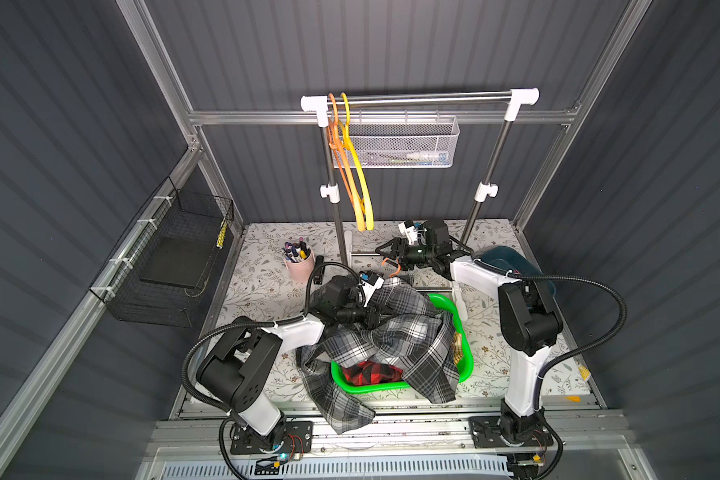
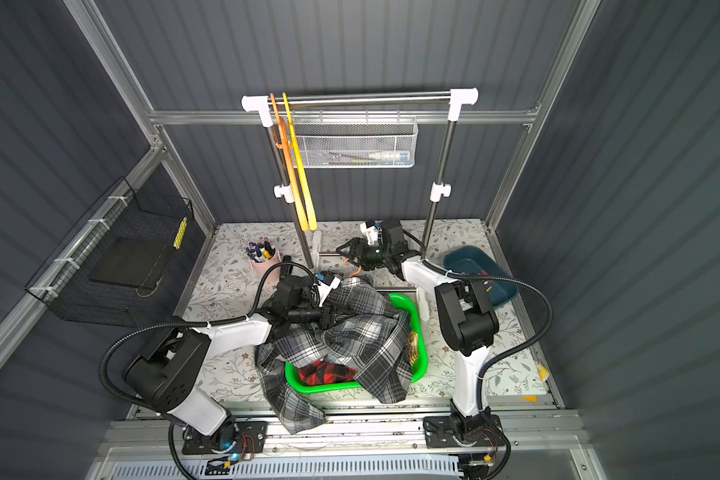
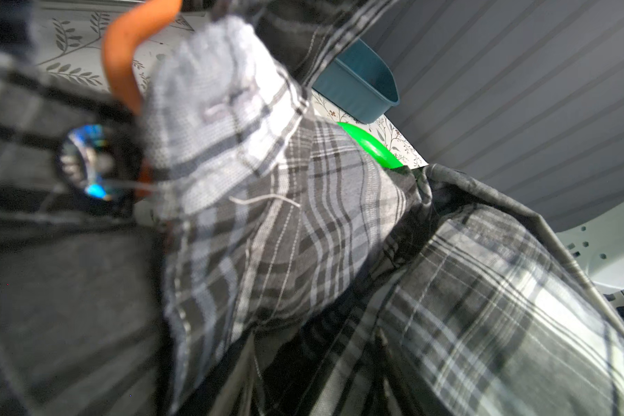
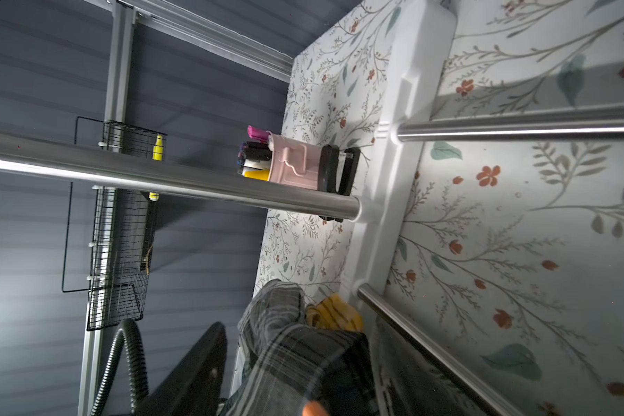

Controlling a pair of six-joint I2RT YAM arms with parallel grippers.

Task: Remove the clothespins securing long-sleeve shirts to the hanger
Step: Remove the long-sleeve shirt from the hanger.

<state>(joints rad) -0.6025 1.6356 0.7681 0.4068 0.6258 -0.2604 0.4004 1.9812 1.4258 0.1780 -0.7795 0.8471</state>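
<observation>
My left end effector [image 1: 377, 314] pressed into the grey plaid shirt [image 1: 395, 336] heaped over the green basin [image 1: 466, 361] near the table's front edge, probably steadying it. Whether it gripped, I couldn't tell. The right end effector [image 1: 385, 250] hung beside the orange hanger hook [image 1: 393, 267], its hold equally unclear. No clothespins showed.

Boxed in by dark grey ribbed walls [image 1: 391, 41] held in a silver aluminium frame [image 1: 246, 117], with a black wire basket [image 1: 167, 266] strapped to the left-hand rail. Floored by a table [image 1: 258, 286] in pale leaf-and-flower print, carrying at the back a chrome garment rack [image 1: 433, 97] on white joints. Hung behind that rack with a white mesh basket [image 1: 404, 145]; lit softly and evenly.
</observation>
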